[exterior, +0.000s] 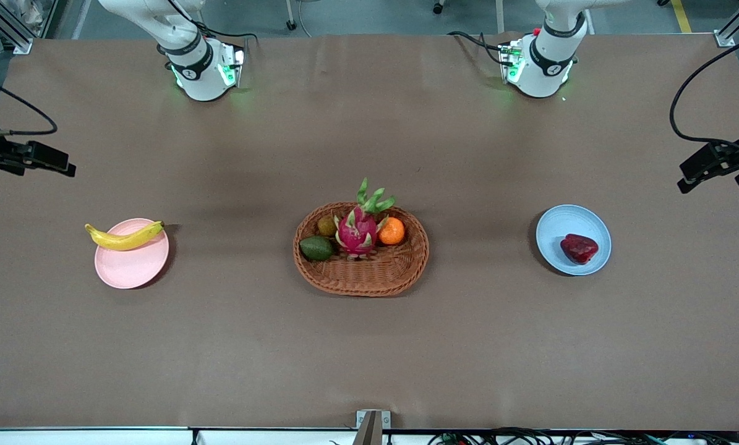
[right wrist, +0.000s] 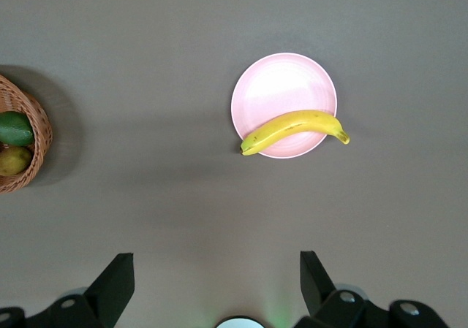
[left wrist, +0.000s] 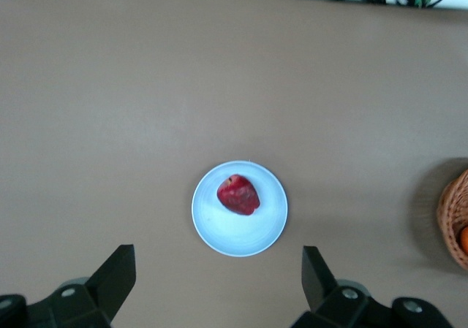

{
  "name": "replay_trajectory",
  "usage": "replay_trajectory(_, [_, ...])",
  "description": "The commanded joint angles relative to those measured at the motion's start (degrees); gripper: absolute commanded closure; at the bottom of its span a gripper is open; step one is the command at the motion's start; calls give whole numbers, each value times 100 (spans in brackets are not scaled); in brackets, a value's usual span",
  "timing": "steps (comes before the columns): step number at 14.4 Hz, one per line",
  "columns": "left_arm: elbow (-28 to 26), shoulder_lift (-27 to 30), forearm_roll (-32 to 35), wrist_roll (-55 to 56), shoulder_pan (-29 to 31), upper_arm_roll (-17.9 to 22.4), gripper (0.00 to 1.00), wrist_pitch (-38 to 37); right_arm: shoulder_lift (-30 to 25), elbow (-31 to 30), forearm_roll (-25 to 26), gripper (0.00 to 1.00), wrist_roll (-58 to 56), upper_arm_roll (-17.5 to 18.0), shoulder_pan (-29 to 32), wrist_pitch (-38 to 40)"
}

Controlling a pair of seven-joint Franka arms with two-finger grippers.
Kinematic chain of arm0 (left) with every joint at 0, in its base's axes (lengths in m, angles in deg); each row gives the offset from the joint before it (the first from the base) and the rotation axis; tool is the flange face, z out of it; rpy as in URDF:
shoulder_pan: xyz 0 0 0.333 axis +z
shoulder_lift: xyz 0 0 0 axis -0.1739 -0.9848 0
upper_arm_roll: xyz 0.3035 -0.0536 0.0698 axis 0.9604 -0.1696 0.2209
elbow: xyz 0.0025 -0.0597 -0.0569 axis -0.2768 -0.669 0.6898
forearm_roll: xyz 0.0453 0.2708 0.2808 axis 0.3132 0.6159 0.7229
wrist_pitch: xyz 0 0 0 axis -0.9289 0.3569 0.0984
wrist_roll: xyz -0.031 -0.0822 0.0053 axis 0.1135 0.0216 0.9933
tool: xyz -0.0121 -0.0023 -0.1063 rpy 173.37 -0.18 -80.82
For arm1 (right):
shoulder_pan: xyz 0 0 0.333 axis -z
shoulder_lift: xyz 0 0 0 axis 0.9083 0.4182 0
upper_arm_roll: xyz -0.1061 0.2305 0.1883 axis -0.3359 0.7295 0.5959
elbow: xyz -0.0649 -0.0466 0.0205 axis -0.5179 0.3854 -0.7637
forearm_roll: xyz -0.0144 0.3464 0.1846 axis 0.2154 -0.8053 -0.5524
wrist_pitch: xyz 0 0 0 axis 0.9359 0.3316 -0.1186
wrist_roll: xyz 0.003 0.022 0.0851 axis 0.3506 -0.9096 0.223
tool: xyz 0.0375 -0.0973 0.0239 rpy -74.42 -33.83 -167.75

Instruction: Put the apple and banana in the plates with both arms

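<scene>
Here, a wide brown tabletop [exterior: 233,346] is filling the scene, with grey floor showing past its edge by the robot bases and cables lying along the edge nearest the front camera. The banana [exterior: 123,237], yellow and curved with darker tips, is lying across the pale pink plate [exterior: 131,261] toward the right arm's end, resting on the part of the plate farther from the front camera, both tips overhanging the rim. The apple [exterior: 579,248], dark red, glossy and lumpy, is sitting in the light blue plate [exterior: 559,225] toward the left arm's end. Between the plates, the wicker basket [exterior: 363,275] is holding a dragon fruit [exterior: 358,230], an orange [exterior: 392,231] and an avocado [exterior: 316,248]. The left pincer [left wrist: 219,277] is hanging released, fingers spread wide, high above the blue plate. The right pincer [right wrist: 217,278] is likewise hanging released, high above the tabletop near the pink plate.
</scene>
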Motion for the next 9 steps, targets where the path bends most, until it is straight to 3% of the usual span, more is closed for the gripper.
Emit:
replay_trajectory(1, [401, -158, -211, 0, 41, -16, 0, -129, -342, -315, 85, 0, -54, 87, 103, -9])
replay_trajectory(5, [560, -115, -142, -27, -3, -42, 0, -234, -631, -332, 199, 0, -63, 105, 111, 115])
replay_trajectory(9, [569, -115, -159, -254, -12, -51, 0, -796, -763, -332, 199, 0, -63, 218, 216, 203])
